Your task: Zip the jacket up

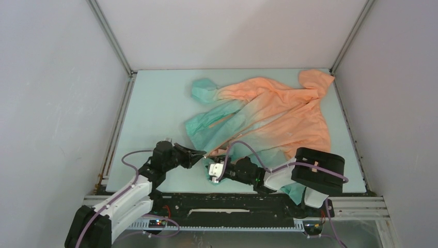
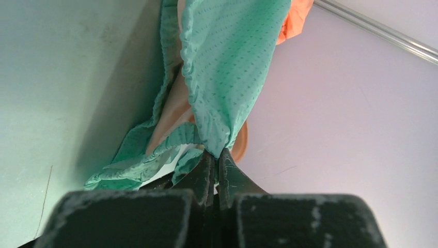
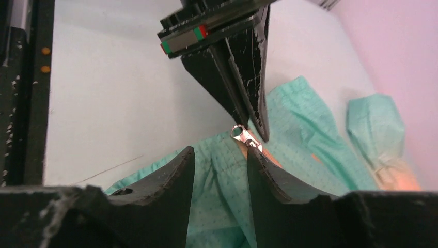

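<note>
**Position.** The jacket (image 1: 279, 111) is spread and creased over the right half of the counter (image 1: 155, 103). It is orange at the far right and teal towards the near left, and its front is not closed. A small metal zipper pull (image 3: 240, 132) is seen at the teal hem, at the near edge of the garment.

**Tools.** The hem is pinched just beside that pull by the left tool (image 2: 216, 155), whose jaws are closed flat on the thin cloth. The right tool (image 3: 219, 155) is held just short of the pull with its jaws narrowly apart and nothing gripped. Teal fabric is seen beyond the gap.

**Risks, as judged.**
- The pull is small and lies against loose cloth, so fabric may be caught with it, or instead of it, when the right jaws are closed.
- The left grip is taken on a thin fold only. Slippage is likely if the pull is drawn hard, and the garment would then be dragged rather than zipped.
- Whether both zipper halves are seated in the slider cannot be determined. If they are not, no closure will be obtained.
- The two tools are very close, and contact between them is possible.
</note>
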Motion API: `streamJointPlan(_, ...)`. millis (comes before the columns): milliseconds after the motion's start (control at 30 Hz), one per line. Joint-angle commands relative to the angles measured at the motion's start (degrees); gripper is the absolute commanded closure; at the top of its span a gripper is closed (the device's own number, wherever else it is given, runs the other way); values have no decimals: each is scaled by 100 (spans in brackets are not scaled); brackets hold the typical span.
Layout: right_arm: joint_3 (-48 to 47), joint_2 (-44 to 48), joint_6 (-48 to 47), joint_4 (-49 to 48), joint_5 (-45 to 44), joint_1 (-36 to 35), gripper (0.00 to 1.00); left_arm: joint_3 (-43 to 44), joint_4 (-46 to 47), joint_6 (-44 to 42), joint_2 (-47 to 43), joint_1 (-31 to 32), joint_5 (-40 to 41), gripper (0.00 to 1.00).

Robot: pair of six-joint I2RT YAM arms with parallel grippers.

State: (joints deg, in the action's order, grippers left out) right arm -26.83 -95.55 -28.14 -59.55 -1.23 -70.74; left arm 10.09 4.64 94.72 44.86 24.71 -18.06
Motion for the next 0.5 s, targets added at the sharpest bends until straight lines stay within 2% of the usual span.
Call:
streamJointPlan(0,-127,-202,-774,-1385,-275,-65,56,-105,13,64,-94,-54,-205,100)
streamJointPlan(467,-319,-359,-891,-1265,-589,-257,55,-86,-139,84,-201,-98,-233,100)
